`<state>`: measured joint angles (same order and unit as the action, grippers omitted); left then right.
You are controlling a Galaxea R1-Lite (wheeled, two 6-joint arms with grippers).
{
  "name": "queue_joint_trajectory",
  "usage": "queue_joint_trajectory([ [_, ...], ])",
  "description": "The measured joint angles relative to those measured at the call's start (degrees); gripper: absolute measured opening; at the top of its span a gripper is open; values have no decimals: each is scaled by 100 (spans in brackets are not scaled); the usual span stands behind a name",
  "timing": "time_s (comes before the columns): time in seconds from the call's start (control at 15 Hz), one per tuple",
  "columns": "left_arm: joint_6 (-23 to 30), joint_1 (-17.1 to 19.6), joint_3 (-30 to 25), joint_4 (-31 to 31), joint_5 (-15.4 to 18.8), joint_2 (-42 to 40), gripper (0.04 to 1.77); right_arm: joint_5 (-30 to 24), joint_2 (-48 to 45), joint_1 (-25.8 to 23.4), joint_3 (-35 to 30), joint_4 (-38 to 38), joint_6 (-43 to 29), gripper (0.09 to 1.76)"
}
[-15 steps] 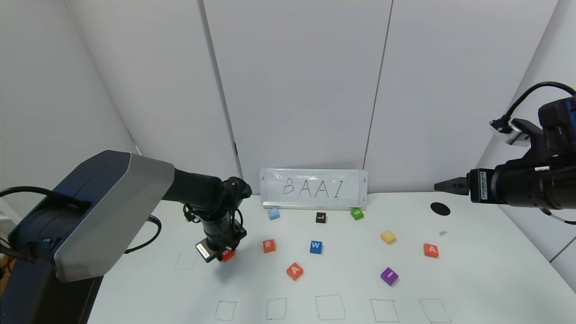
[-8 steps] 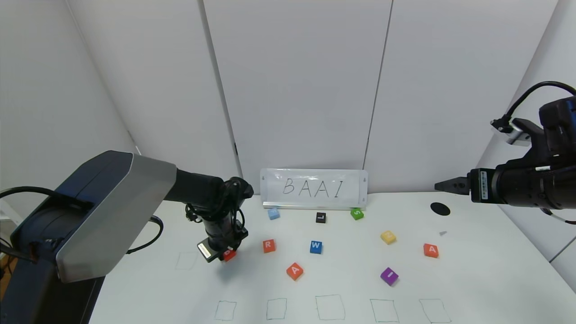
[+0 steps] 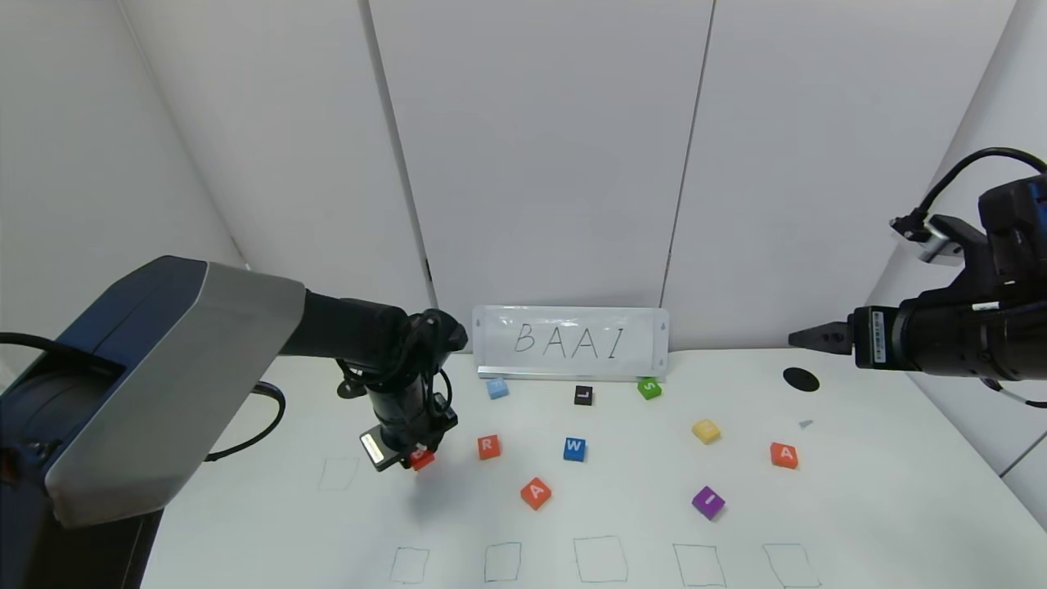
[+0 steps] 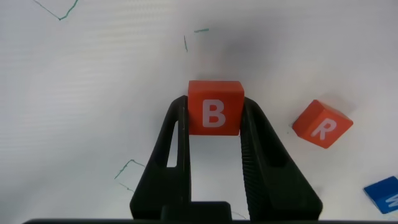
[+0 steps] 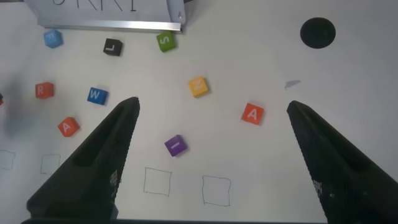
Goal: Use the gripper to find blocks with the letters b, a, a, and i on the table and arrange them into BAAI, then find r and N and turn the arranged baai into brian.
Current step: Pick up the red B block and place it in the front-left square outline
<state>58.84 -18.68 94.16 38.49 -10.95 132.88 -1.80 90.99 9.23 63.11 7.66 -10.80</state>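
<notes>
1. Left claw (image 4: 214, 118) is clamped on the B block (image 4: 214, 107), one finger on each of two opposite side faces, letter face up and unobstructed; the head view shows it at the bench's left part, just left of the R block (image 3: 488, 447), seemingly lifted a little off the bench (image 3: 900, 491).
2. Right claw (image 5: 211, 118) hangs high over the right side with its jaws spread wide and nothing between them.
3. Other blocks lie loose and well apart: one A (image 3: 536, 492) near the middle, another A (image 3: 784, 455) far right, and the purple I (image 3: 707, 501) between them, nearer the front.
4. Green squares (image 3: 600, 559) drawn along the front edge look like the target slots; none holds a block yet.
5. Blocks appear small, light and rigid, with smooth flat faces, so a firm pinch on two parallel sides near mid-height should hold without crushing.
6. Slip or twist is my guess at the main risk if the fingers catch a corner; the tilted A and I probably call for turning the wrist to match their sides.
</notes>
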Motion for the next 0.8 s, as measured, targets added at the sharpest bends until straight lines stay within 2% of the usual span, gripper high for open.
queue_joint_trajectory([
  [0.4,-407,-119,-772,-138,6,-686,53,0,0,13,-10,2,0,171],
  [0.53,-552,-211,-1167,-455,11,-879,53,0,0,11,-10,2,0,171],
  [0.8,-1092,-528,-2454,-1534,11,-1373,53,-2,2,0,-10,0,0,171],
])
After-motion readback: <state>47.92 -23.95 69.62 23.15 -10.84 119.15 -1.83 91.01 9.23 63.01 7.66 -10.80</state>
